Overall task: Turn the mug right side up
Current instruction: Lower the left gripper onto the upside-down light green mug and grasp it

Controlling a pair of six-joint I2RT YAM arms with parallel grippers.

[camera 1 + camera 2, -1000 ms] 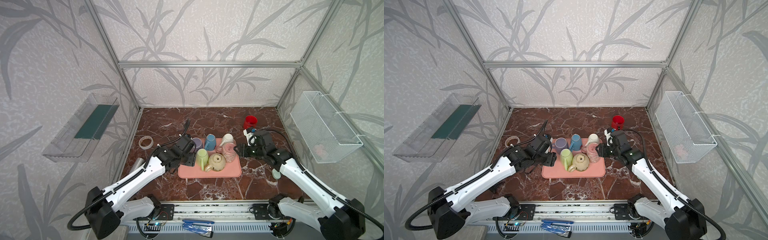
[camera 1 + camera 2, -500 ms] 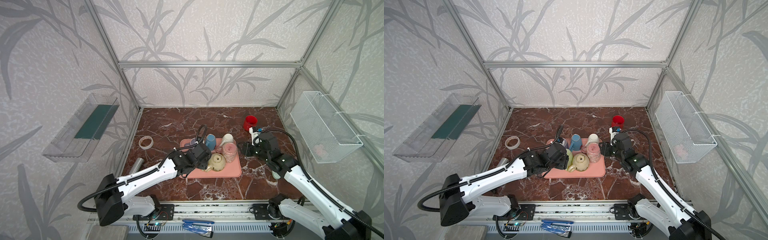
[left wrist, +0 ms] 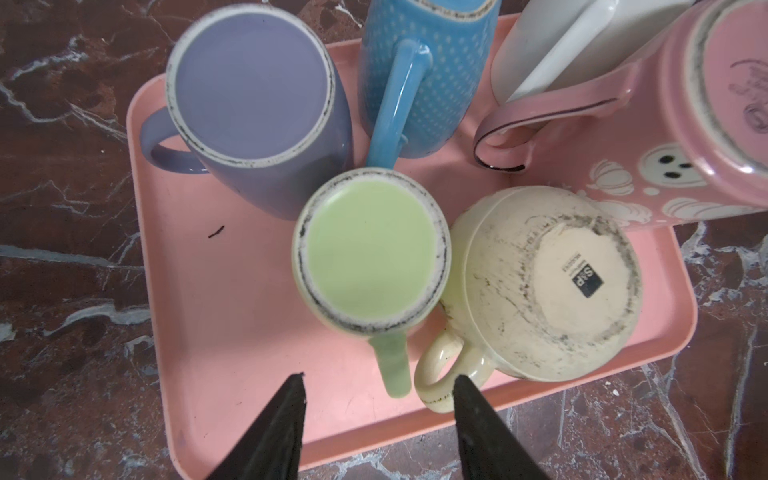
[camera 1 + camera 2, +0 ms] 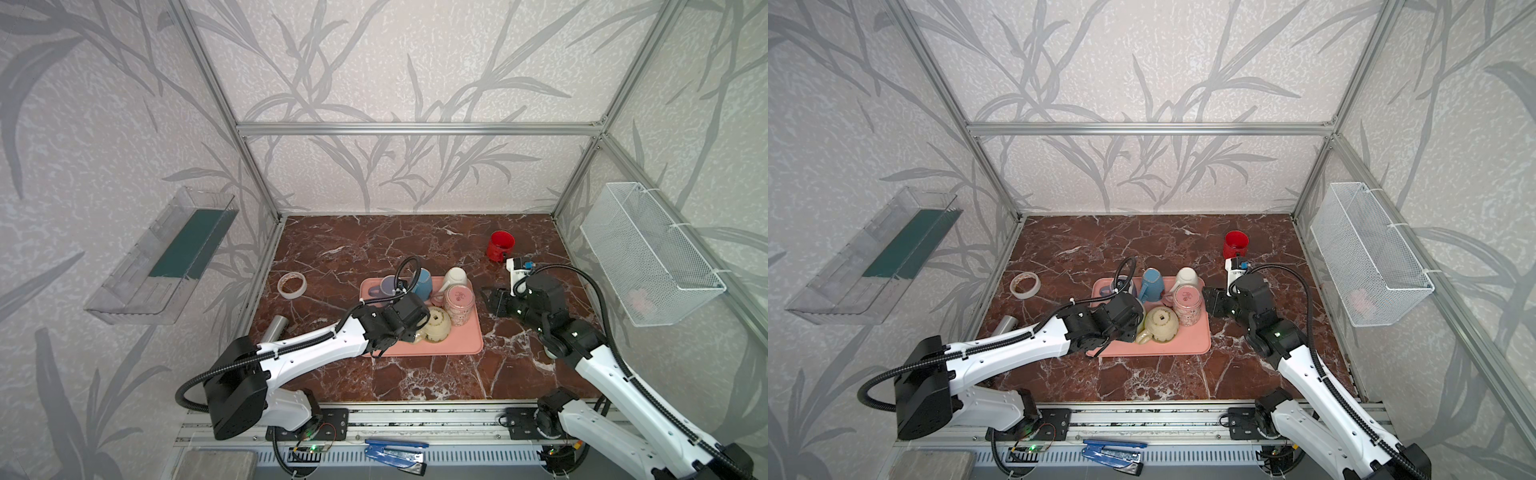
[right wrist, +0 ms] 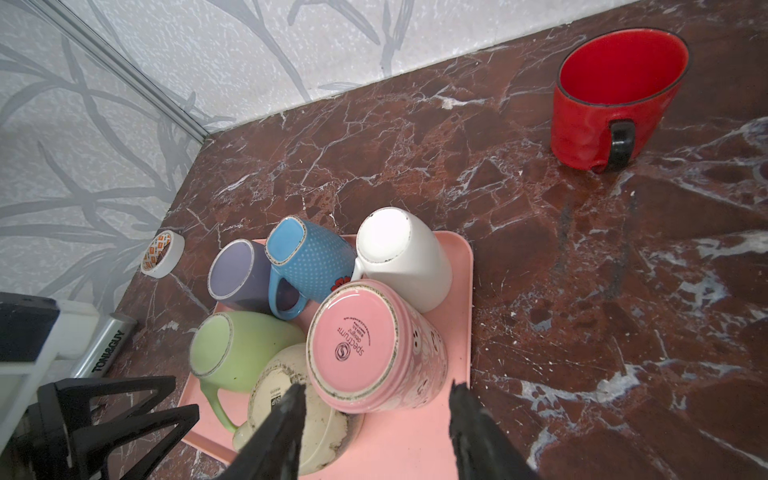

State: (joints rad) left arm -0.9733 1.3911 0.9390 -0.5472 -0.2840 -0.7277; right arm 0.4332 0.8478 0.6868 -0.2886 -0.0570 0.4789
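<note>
Now left claw [image 3: 378, 377] parted over green mug [image 3: 370, 249]; right claw [image 5: 377, 385] parted, empty.

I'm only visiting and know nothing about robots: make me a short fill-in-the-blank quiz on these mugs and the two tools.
The only upright mug, off the pink tray, is ____.
That tray carries ____ upside-down mugs.
Nearest the right tool stands the ____ mug.
The left tool has its jaws ____.
Missing words: red, six, pink, open.
</note>
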